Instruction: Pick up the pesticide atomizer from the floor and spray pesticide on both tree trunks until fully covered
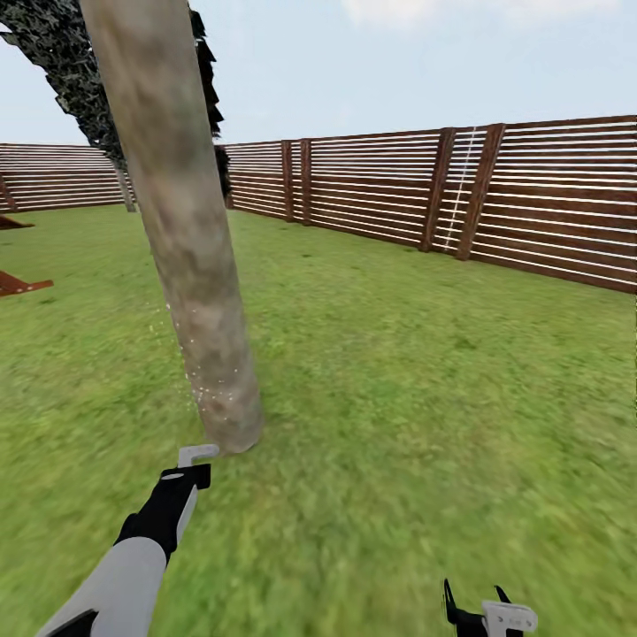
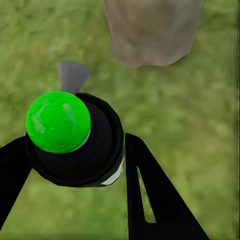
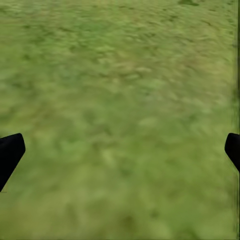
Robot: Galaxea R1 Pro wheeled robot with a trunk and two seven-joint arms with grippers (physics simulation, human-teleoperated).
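Observation:
The near tree trunk, thick, pale and mottled, leans up out of the lawn just ahead of me, with tiny white specks on its lower part. My left gripper is shut on the pesticide atomizer, a black bottle with a bright green top. Its grey nozzle points at the trunk's base, a short way off. Black fingers flank the bottle. A second pale trunk stands far back under a dark crown. My right gripper hangs open and empty over grass.
A brown slatted fence encloses the lawn at the back and right. Reddish-brown flat objects lie at the left edge. Open grass stretches to the right of the near trunk.

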